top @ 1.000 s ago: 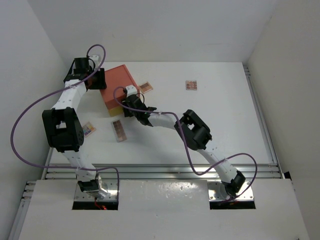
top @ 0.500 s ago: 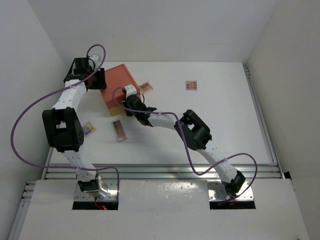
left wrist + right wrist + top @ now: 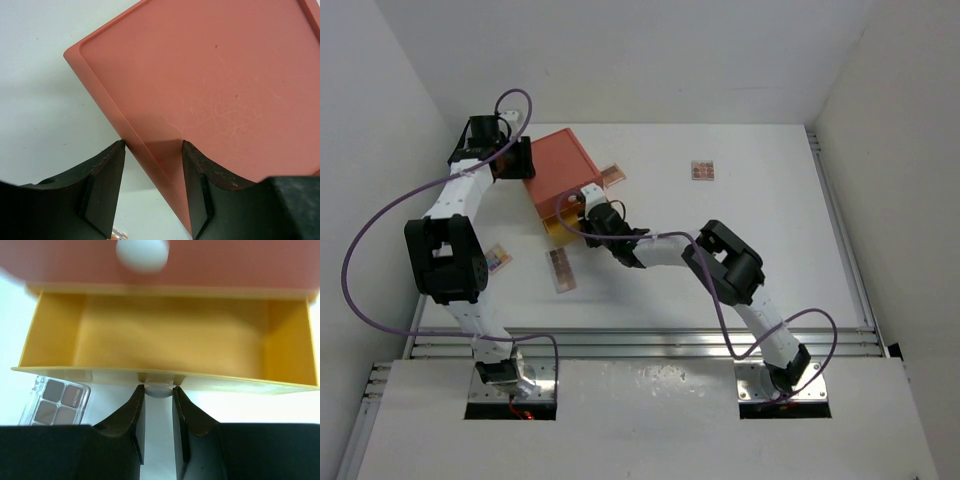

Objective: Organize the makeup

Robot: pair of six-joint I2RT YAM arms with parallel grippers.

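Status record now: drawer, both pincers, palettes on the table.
drawer: yellow drawer of the orange box pulled open, nothing seen inside
right pincer: shut on the drawer's white knob
left pincer: open, straddling the box's far corner edge
palettes: four on the table, none stowed: brown palette nearest the drawer, multicoloured palette by the left arm, two beyond the box
brushes: none in view

A robot test cell in a lab rather than a home: a bare white surface (image 3: 770, 260) boxed in by plain white walls (image 3: 620, 60), aluminium rails (image 3: 650, 345) along its near edge, and a left arm (image 3: 445, 255) and a right arm (image 3: 730, 270) trailing purple cables (image 3: 365, 230).
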